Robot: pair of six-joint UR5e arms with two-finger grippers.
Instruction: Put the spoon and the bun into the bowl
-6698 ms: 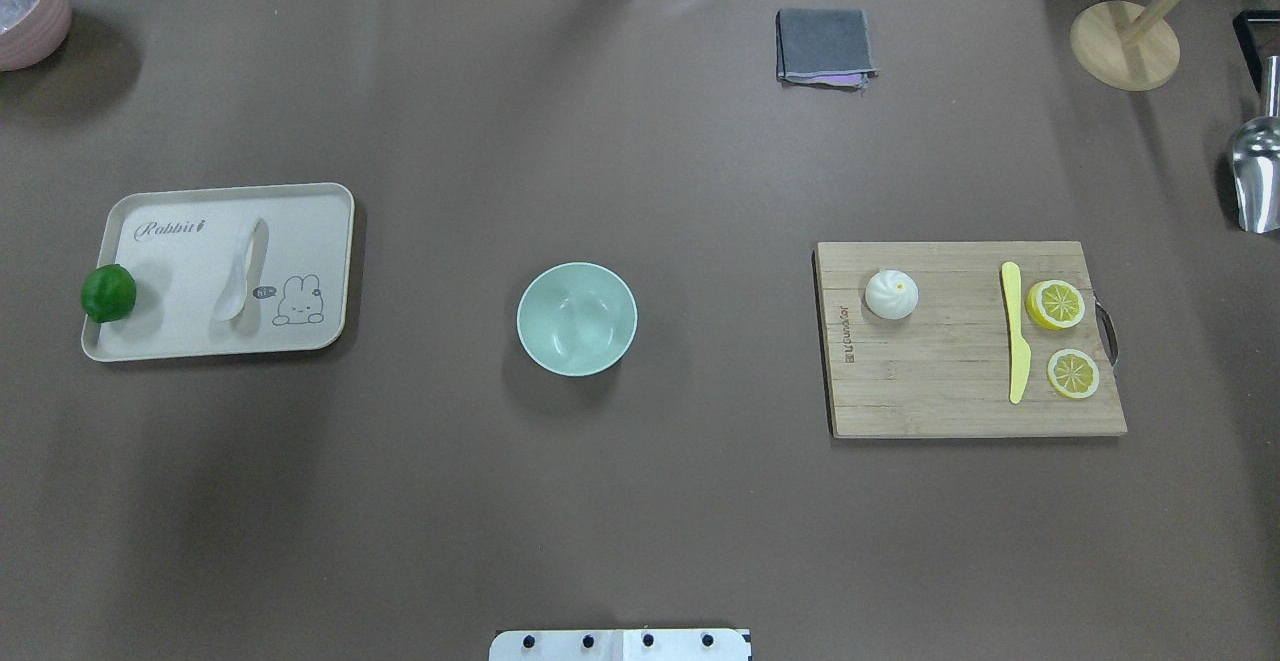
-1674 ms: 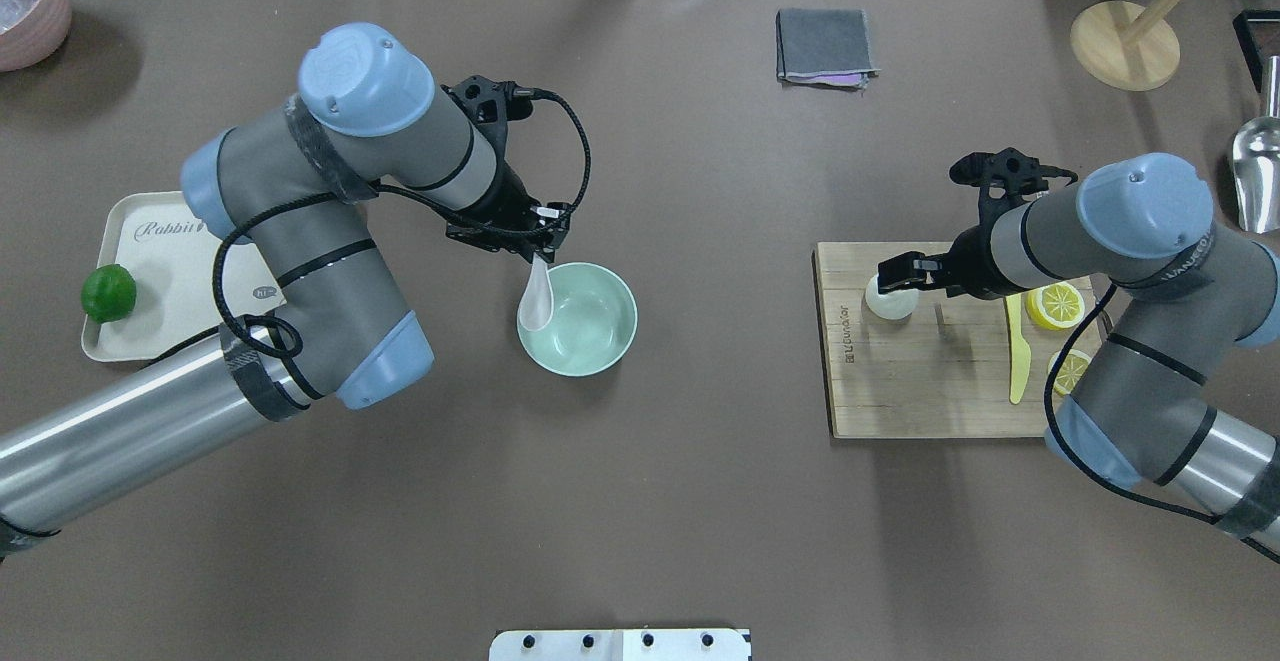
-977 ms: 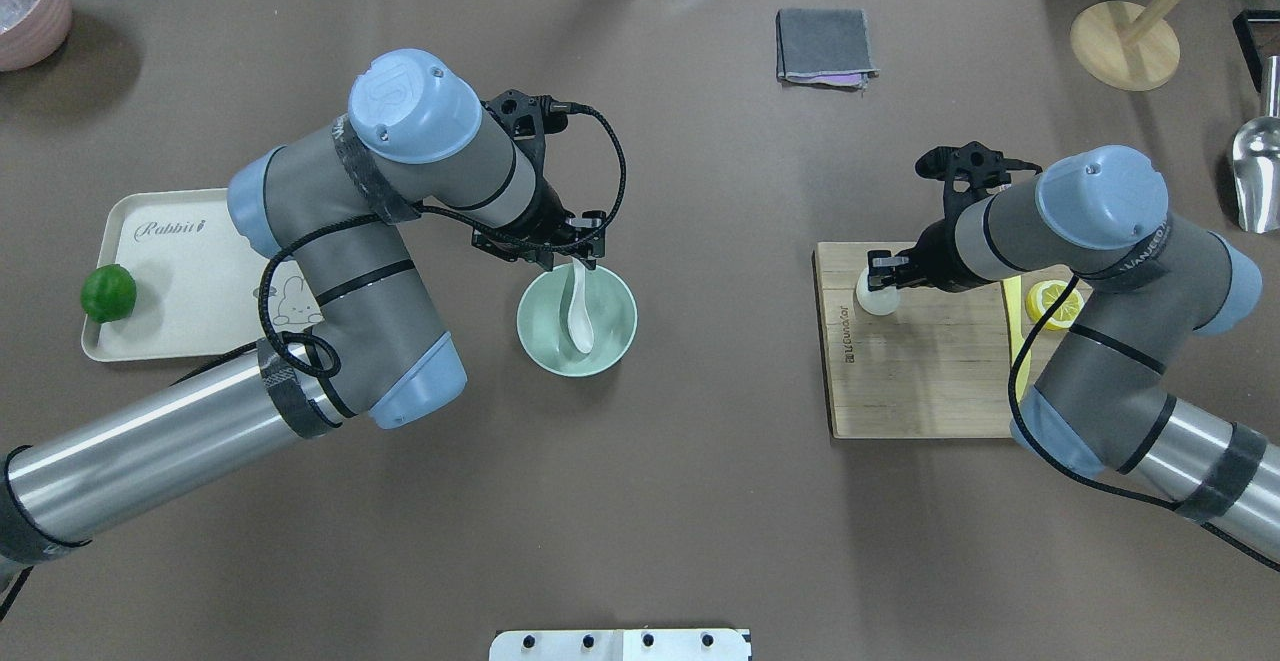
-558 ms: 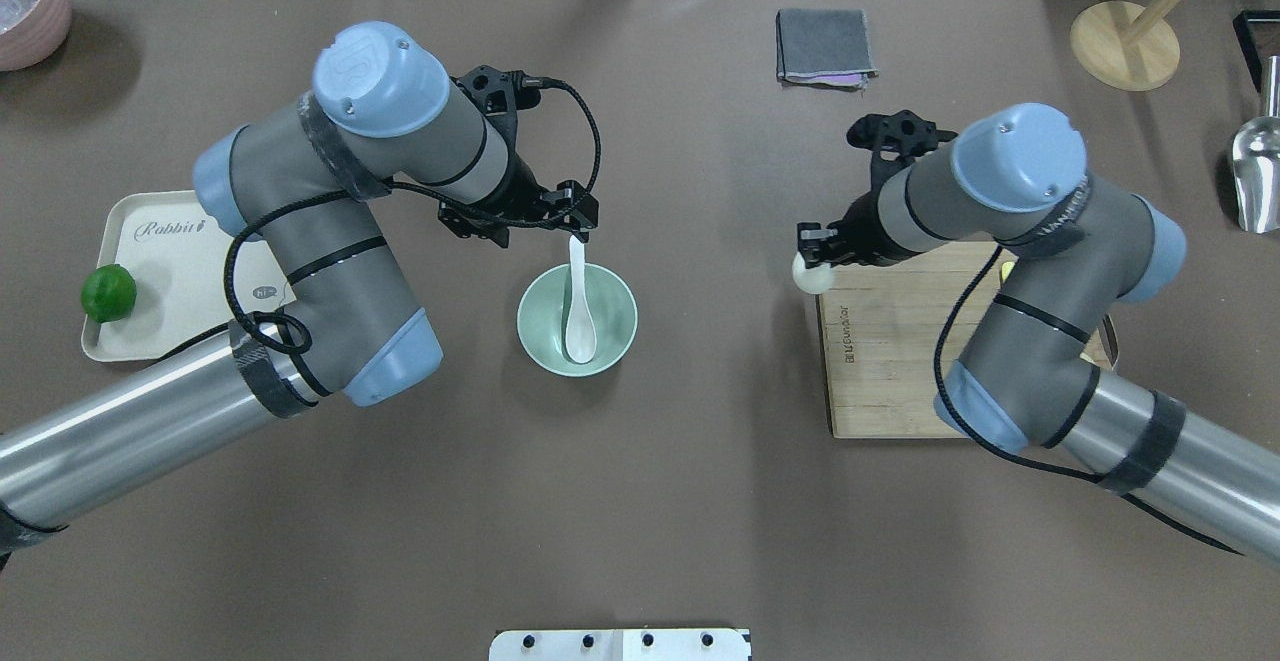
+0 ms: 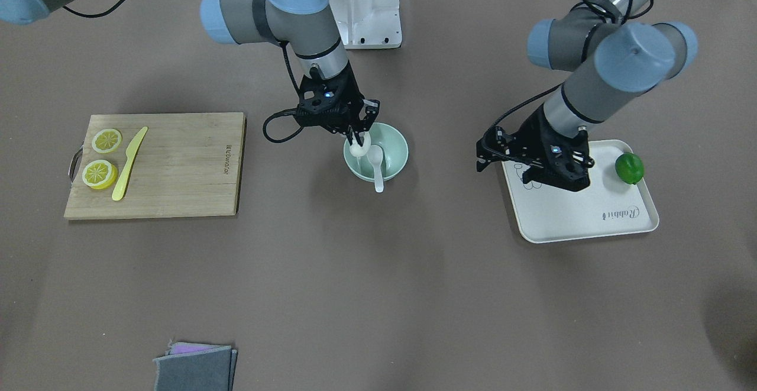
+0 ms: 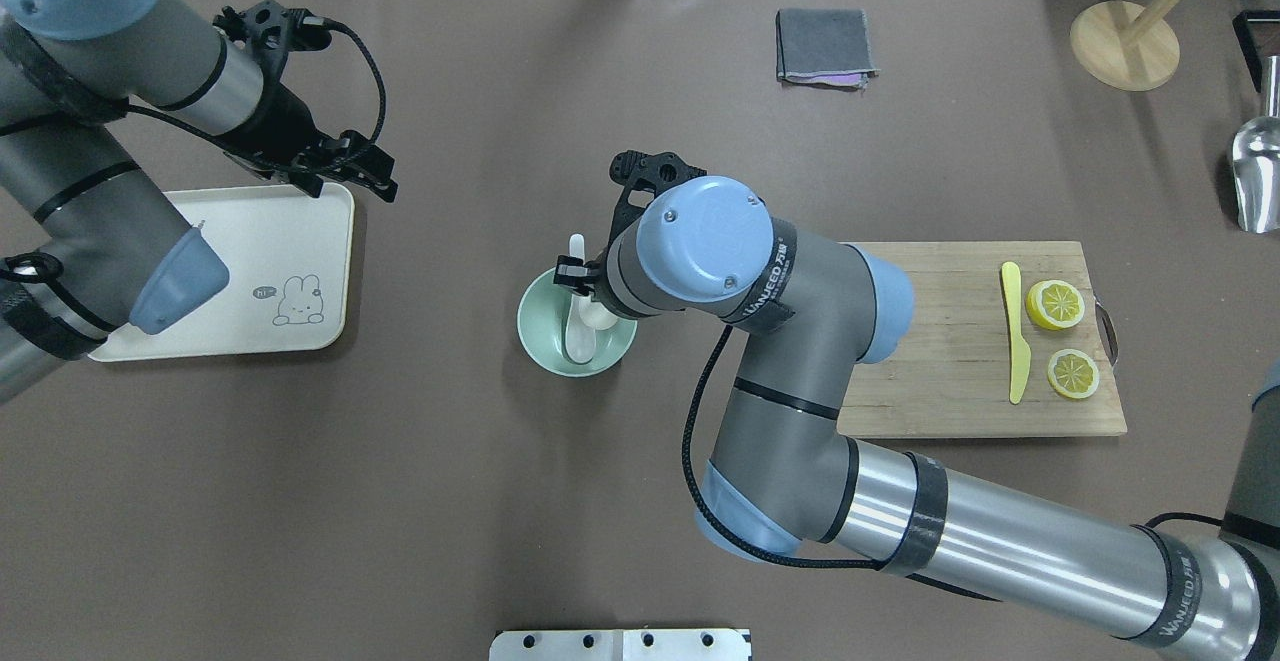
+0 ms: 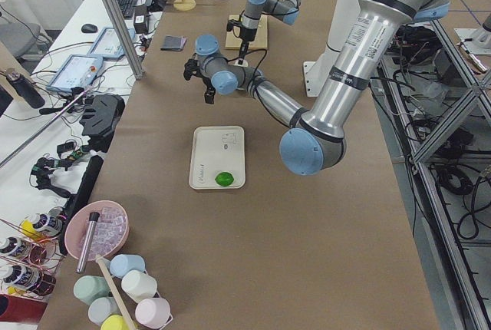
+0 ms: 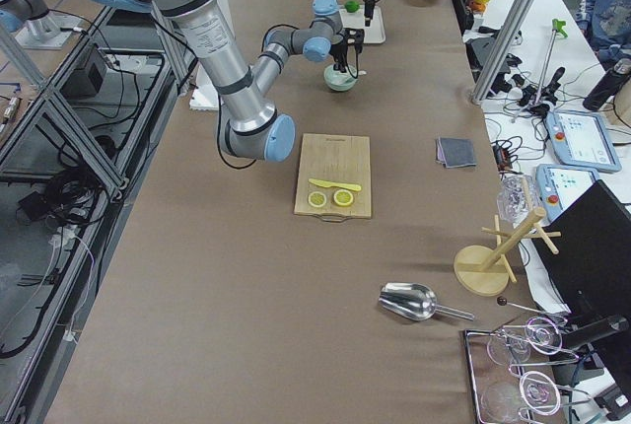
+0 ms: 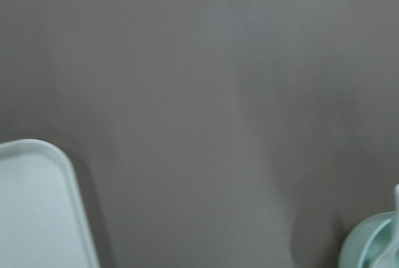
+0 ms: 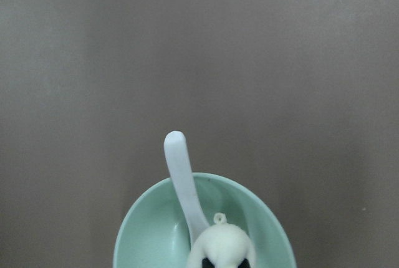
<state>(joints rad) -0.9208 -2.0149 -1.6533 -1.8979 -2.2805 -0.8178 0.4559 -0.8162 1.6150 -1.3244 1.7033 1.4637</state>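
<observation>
The mint-green bowl stands mid-table. The white spoon lies in it, scoop down, handle leaning over the far rim. My right gripper is shut on the white bun and holds it just inside the bowl beside the spoon. The right wrist view shows the bun above the bowl with the spoon handle behind it. My left gripper is open and empty above the far right corner of the cream tray, well to the left of the bowl.
A wooden cutting board right of the bowl holds a yellow knife and lemon slices. A green lime sits on the tray. A grey cloth, wooden stand and metal scoop lie at the far side.
My right arm carried the bun left from the board's edge to the bowl. My left gripper left the spoon in the bowl and drew back left to the tray.
</observation>
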